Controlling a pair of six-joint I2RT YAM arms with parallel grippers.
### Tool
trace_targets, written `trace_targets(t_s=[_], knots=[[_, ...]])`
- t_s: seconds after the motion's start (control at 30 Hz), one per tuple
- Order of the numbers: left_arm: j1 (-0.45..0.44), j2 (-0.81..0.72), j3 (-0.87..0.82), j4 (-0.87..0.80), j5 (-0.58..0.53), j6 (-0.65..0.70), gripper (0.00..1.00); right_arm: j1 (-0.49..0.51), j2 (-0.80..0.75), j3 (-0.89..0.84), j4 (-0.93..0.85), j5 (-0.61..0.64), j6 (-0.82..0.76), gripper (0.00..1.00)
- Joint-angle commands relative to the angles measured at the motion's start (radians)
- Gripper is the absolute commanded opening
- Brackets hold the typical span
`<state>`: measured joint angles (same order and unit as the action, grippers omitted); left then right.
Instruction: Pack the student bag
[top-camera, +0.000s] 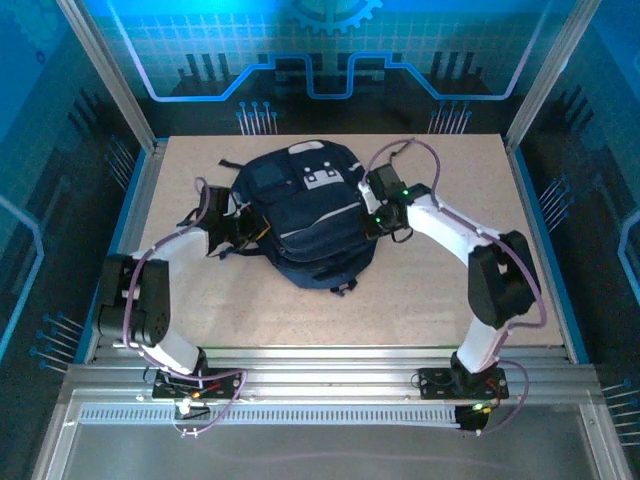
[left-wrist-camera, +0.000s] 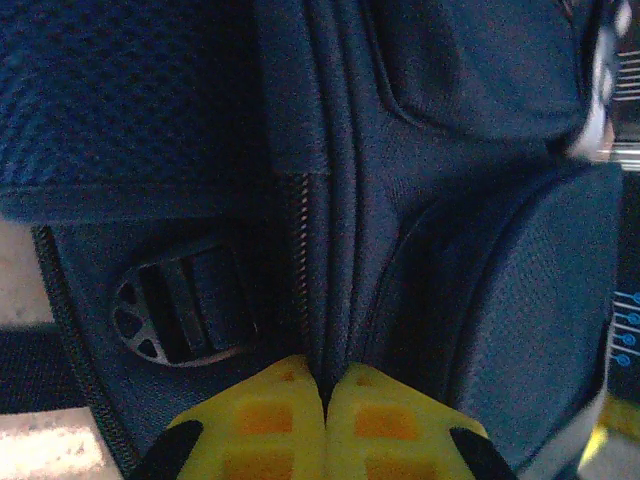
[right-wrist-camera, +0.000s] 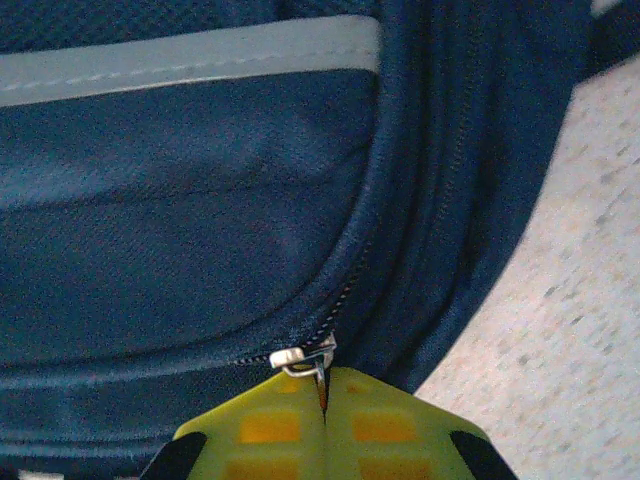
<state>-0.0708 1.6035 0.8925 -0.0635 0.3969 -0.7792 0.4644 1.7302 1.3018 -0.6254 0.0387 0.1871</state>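
Observation:
The student bag (top-camera: 305, 215), dark navy with pale patches, lies flat in the middle of the table. At its left side my left gripper (top-camera: 243, 232) is shut, its yellow fingertips (left-wrist-camera: 290, 400) pinching a ridge of the bag's fabric (left-wrist-camera: 335, 300) beside a zip line. A black strap buckle (left-wrist-camera: 175, 315) sits just left of that pinch. My right gripper (top-camera: 377, 222) presses against the bag's right side. It is shut on a silver zip pull (right-wrist-camera: 300, 357) at the curved corner of a zipped pocket, below a grey stripe (right-wrist-camera: 190, 55).
The bag rests on a beige tabletop (top-camera: 430, 300) walled by metal frame posts and blue panels. A black strap end (top-camera: 345, 288) trails from the bag's near edge. Aluminium rails (top-camera: 320, 370) run along the near edge by the arm bases.

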Motion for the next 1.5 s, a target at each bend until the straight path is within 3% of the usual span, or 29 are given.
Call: trace_targets(t_s=[0.0,0.07,0.23,0.33,0.43,0.57,0.7,0.9,1.1,1.2,1.27,1.47], knots=[[0.039,0.084,0.132,0.011,-0.091,0.001,0.04,0.057,-0.106,-0.093,-0.026,-0.041,0.083,0.0],[0.036,0.132,0.203,-0.012,-0.071,-0.006,0.17,0.101,-0.133,-0.139,0.022,-0.079,0.143,0.0],[0.029,0.096,0.232,-0.046,-0.099,-0.006,0.71,0.201,-0.105,-0.185,0.182,-0.103,0.295,0.0],[0.031,0.031,0.213,-0.102,-0.137,0.015,0.91,0.242,-0.035,-0.147,0.257,-0.131,0.349,0.0],[0.031,-0.038,0.188,-0.165,-0.147,0.036,0.99,0.284,0.066,-0.04,0.263,-0.145,0.355,0.0],[0.029,-0.16,0.074,-0.158,-0.142,-0.021,0.99,0.324,0.183,0.131,0.224,-0.146,0.335,0.0],[-0.002,-0.263,-0.075,-0.104,-0.136,-0.137,0.99,0.332,0.207,0.197,0.226,-0.18,0.339,0.0],[-0.125,-0.326,-0.224,-0.017,-0.261,-0.264,0.98,0.332,0.175,0.166,0.244,-0.254,0.384,0.0],[-0.159,-0.251,-0.265,0.178,-0.321,-0.335,0.9,0.33,0.119,0.08,0.268,-0.326,0.408,0.0],[-0.197,-0.201,-0.231,0.222,-0.353,-0.288,0.76,0.33,0.105,0.046,0.27,-0.365,0.405,0.0],[-0.215,-0.157,-0.211,0.26,-0.359,-0.268,0.56,0.33,0.097,0.028,0.258,-0.371,0.387,0.0],[-0.216,-0.077,-0.203,0.318,-0.324,-0.273,0.07,0.295,0.079,0.007,0.113,-0.276,0.228,0.0]])
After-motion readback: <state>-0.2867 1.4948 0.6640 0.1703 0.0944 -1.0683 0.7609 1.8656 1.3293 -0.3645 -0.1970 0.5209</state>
